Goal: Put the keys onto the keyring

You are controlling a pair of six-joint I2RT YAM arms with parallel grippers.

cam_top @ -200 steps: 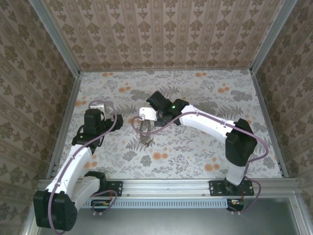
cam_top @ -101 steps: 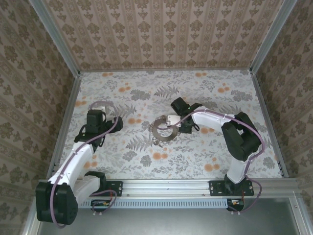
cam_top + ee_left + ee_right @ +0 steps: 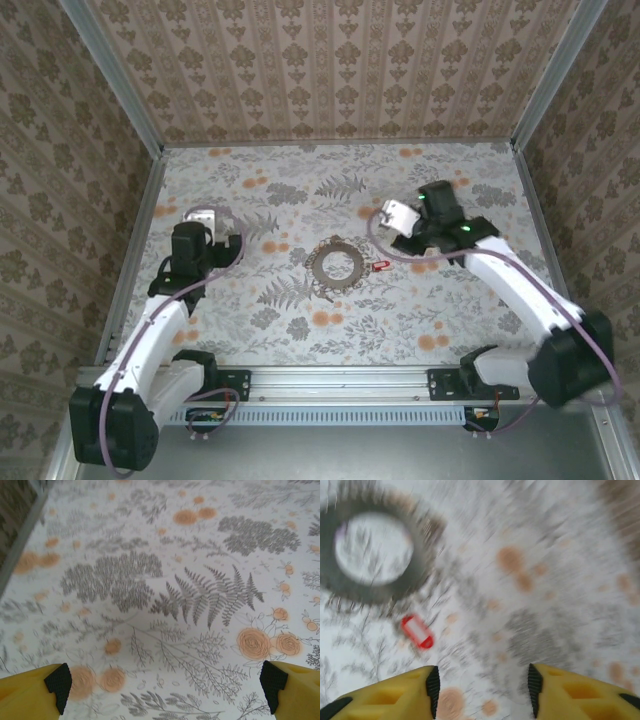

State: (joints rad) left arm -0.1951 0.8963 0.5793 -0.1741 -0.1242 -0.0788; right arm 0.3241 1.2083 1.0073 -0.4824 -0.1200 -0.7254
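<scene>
The key (image 3: 381, 265) lies flat on the worktop (image 3: 300, 330), just right of the keyring (image 3: 338, 264). It is set down and the right hand is leaving, so the job looks done. In the right wrist view the key is a red blur at lower left and the keyring a dark loop at upper left; the metal tip cannot be made out.

The right hand (image 3: 482, 692) is released: its yellow fingers (image 3: 395, 695) stand apart with nothing between them. It sits up and right of the key. The left hand (image 3: 165, 690) is spread wide over bare floral print, at far left in the overhead view.

To do the step again, I would bring the right hand down to pinch the red head alone. That leaves the metal end free to meet the chain. The left hand should probably steady the loop, since light beads may slide.

There is open worktop all round the loop, more of it toward the top of the frame. The side rail (image 3: 135, 250) runs near the left arm, so its swing should go toward the centre.
</scene>
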